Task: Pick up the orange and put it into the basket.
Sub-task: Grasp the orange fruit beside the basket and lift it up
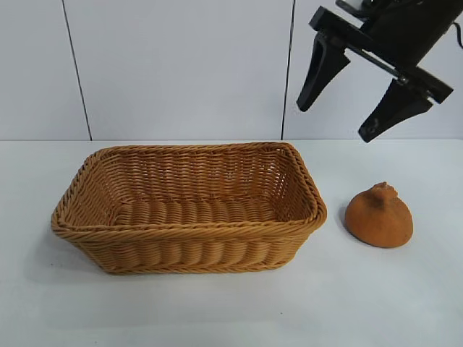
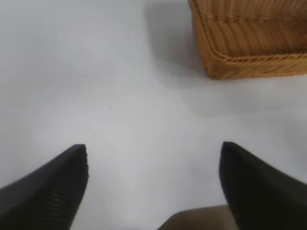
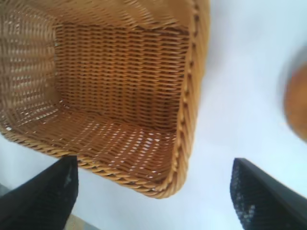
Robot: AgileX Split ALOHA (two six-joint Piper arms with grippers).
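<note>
The right gripper hangs in the air at the far right of the scene, above the table and in front of the pale wall, tilted so its two black fingers slant down toward the left. Those fingers stand wide apart with nothing between them. In its own wrist view the right gripper looks down past its fingertips at the basket's open inside and, off to one edge, a blurred slice of the orange.

There is one orange, one basket and two grippers, only one of them seen from the outside camera. The orange sits on the white table to the right of the basket, just beside its right end but not touching it. It rests on its broad flat side like a dome, its knobby tip pointing up and a little to the far side, so its long axis stands close to upright. It lies below the right gripper and farther away than it, well apart from both fingers.

The basket lies with its long side running left to right, open side up, nothing in it.

The left gripper shows only in its own wrist view, fingers spread wide over bare table, a corner of the basket farther off
</note>
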